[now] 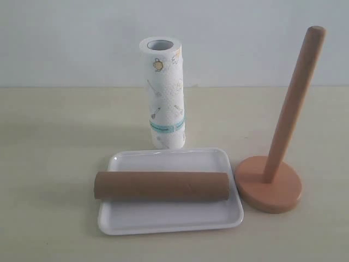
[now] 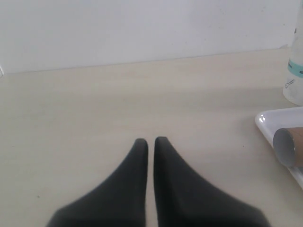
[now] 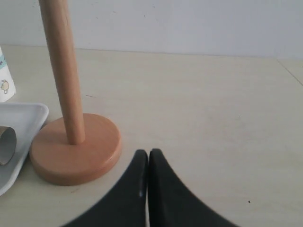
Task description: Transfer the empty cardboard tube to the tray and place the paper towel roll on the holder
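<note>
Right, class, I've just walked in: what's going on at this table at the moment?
Nothing is being handled. The left gripper and the right gripper are both shut and empty, over bare table on either side of the things. The empty cardboard tube already lies across the tray. The paper towel roll stands upright behind the tray, not yet on the holder, whose pole is bare.

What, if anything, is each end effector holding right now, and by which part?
Nothing is held. The left end effector and the right end effector are both shut and empty; the cardboard tube lies on the tray, untouched.
</note>
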You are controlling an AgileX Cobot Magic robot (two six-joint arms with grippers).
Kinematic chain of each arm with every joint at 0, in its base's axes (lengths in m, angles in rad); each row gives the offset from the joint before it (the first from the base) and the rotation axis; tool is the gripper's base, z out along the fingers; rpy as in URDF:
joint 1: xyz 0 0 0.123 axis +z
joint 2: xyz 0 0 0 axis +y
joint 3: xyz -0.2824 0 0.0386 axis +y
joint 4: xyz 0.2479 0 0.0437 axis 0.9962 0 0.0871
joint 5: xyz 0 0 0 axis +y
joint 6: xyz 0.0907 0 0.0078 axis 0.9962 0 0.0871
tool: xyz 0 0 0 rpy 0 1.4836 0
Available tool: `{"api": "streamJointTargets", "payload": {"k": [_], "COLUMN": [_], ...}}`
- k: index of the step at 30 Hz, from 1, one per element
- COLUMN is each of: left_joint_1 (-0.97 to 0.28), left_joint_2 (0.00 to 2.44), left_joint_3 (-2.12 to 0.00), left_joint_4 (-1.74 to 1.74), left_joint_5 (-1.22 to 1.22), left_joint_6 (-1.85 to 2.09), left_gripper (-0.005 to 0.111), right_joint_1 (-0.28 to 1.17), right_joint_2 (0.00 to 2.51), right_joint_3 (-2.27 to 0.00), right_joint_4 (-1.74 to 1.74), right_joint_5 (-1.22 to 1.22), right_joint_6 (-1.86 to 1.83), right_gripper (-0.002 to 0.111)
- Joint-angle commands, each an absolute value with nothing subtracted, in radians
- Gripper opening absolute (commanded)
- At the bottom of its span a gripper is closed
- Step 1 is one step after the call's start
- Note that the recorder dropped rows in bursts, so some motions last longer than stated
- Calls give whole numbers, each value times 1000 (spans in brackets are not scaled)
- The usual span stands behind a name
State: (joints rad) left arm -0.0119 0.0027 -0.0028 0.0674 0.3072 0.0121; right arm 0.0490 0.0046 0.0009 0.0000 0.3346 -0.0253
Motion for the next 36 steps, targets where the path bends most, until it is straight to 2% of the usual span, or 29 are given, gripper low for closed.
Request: {"api": "streamJointTargets", "payload": {"k": [1,29,36], "left_joint_1": [-10,-10,-10], "left_joint_2": [0,0,0], "left_joint_3": [0,0,0], "left_joint_4": [62,62,62], "left_joint_5": [304,304,178], "left_joint_6": [17,17,17], "left_gripper": [4,4,4], "right_joint_1": [53,52,52], "right_joint_2": [0,0,0], "right_joint_3": [0,0,0], "right_joint_4": [0,0,0], "right_joint_5": [334,334,334], "right_joint_6": [-32,-30,-28], "right_gripper": [0,0,0]}}
